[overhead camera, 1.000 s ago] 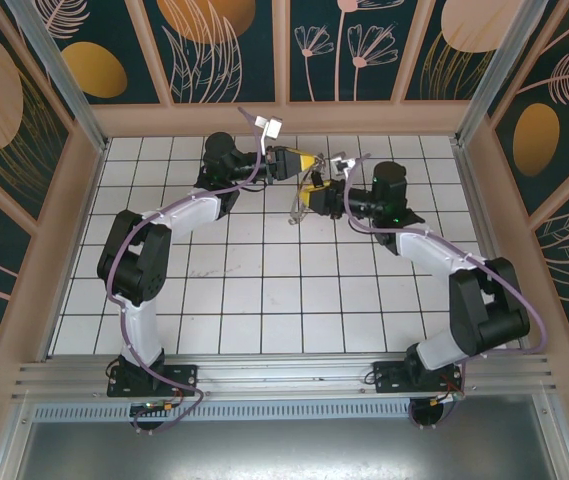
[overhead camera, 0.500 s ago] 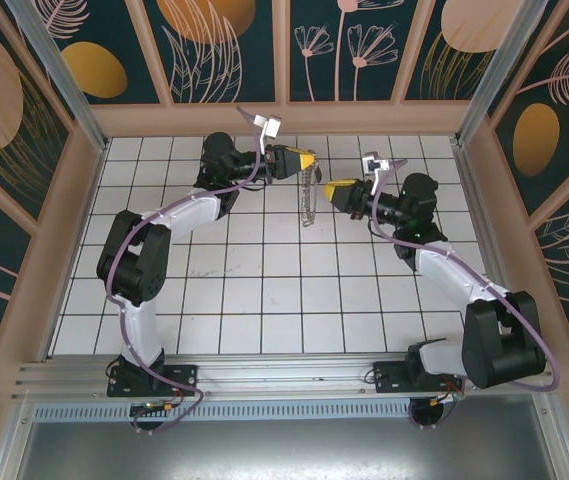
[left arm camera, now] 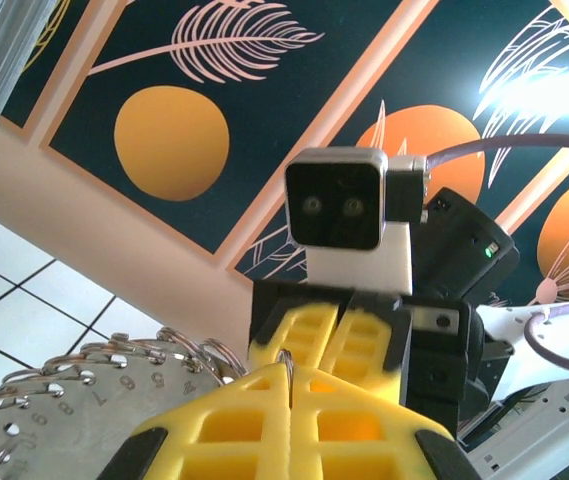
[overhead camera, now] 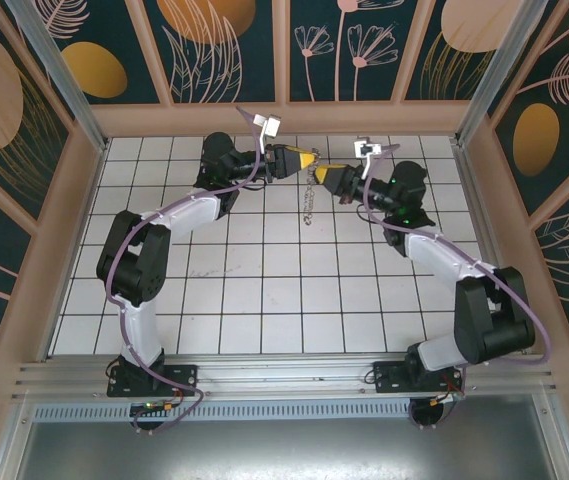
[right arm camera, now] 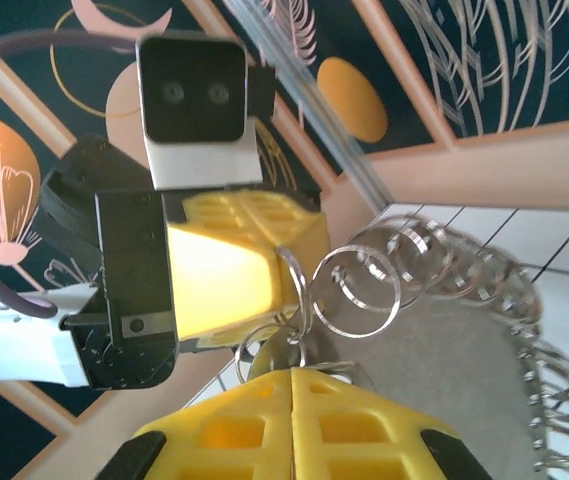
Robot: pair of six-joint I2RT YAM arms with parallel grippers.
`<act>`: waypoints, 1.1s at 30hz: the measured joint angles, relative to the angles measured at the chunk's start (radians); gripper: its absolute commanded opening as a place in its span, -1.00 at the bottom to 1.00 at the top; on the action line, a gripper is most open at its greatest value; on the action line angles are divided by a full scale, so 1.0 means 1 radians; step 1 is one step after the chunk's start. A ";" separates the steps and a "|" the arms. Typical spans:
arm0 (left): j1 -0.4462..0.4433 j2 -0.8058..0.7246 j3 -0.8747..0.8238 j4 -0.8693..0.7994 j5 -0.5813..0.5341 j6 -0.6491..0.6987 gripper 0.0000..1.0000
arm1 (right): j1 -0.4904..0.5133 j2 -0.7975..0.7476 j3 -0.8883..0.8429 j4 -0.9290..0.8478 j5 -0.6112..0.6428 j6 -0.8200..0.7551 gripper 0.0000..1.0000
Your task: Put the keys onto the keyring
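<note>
keyring (overhead camera: 309, 200) hangs pinched in shut l gripper (overhead camera: 308, 160); r gripper (overhead camera: 321, 174) shut, touching its top.

Overhead: keyring (overhead camera: 308, 197) hangs as a thin smear; keys too small to pick out. Left wrist: keyring cut by the bottom-left edge, partly behind yellow fingers (left arm camera: 214, 425). Right wrist: small loops (right arm camera: 276, 345) vanish into the seam of the right gripper (right arm camera: 292, 372); what's pinched is hidden.
</note>
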 measured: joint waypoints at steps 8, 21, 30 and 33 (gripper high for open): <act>0.000 0.000 0.000 0.009 -0.013 -0.001 -1.00 | 0.048 0.011 -0.008 -0.008 -0.002 -0.011 -0.89; 0.000 0.000 0.000 0.022 -0.014 -0.011 -1.00 | -0.051 -0.144 -0.077 -0.041 0.023 0.011 -0.28; 0.000 0.000 -0.001 0.039 -0.024 -0.035 -1.00 | -0.062 -0.092 -0.052 0.103 0.071 0.271 -0.20; 0.000 0.000 -0.005 0.055 -0.033 -0.054 -1.00 | -0.061 -0.051 -0.047 0.185 0.071 0.369 -0.29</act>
